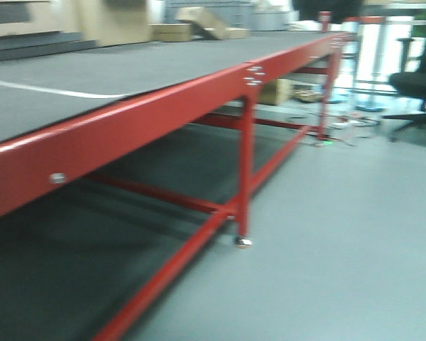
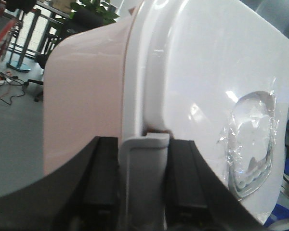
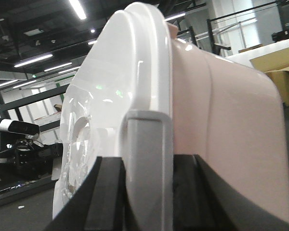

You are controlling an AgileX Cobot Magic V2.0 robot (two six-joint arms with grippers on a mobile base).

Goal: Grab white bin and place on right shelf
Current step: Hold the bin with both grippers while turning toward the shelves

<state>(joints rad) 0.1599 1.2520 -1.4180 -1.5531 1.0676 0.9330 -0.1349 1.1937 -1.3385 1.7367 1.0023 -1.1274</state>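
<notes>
**White bin, gripped**

The bin is clamped at its end clips by the left gripper and the right gripper. A red-framed table, grey-carpeted, is seen on a grey floor. Cardboard boxes are noted at the table's far end, an office chair beyond its far corner.

The desk runs from the near left to the far right. Cardboard boxes sit at its far end, open lower rails lie beneath its top, open floor runs along its right side, and an office chair stands beyond at the far right. The left fingers sit on either side of a rim clip on the white bin, with the lid to their right and the body to their left. The right fingers sit on either side of a like clip, with the lid to their left and the body to their right.
</notes>
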